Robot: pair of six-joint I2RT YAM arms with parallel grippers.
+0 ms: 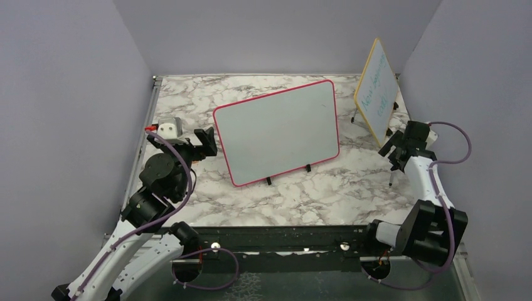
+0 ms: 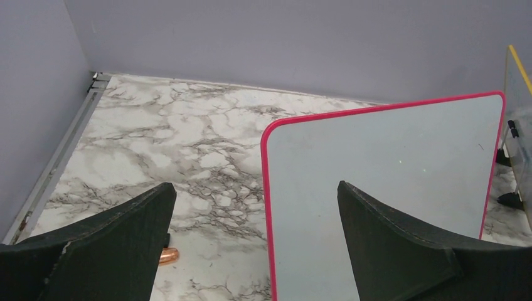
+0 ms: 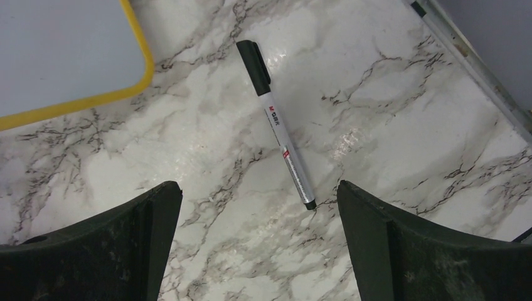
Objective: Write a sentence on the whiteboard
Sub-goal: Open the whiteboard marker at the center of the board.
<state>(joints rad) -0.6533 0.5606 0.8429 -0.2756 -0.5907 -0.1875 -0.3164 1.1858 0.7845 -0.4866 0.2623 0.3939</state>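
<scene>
While the large white board with a pink-red frame (image 1: pixel 276 132) stood blank on the marble desk (image 1: pixel 326 194), the left jaws and right jaws gaped empty and the black-capped white marker (image 3: pixel 280 128) lay ungrasped, so all writing remained.

Both arms bent; left fingers (image 2: pixel 106 251) spread wide; right fingers (image 3: pixel 106 251) spread wide, aimed downward.

A white worktop (image 1: pixel 326 188) veined in grey marble sits inside a booth. Plain lavender walls close three sides: the left wall (image 1: pixel 63 94), back wall (image 1: pixel 276 31) and right wall (image 1: pixel 477 75). A metal rail (image 1: pixel 149 100) runs along the worktop's left edge. Soft light leaves a faint sheen on the marble.
</scene>
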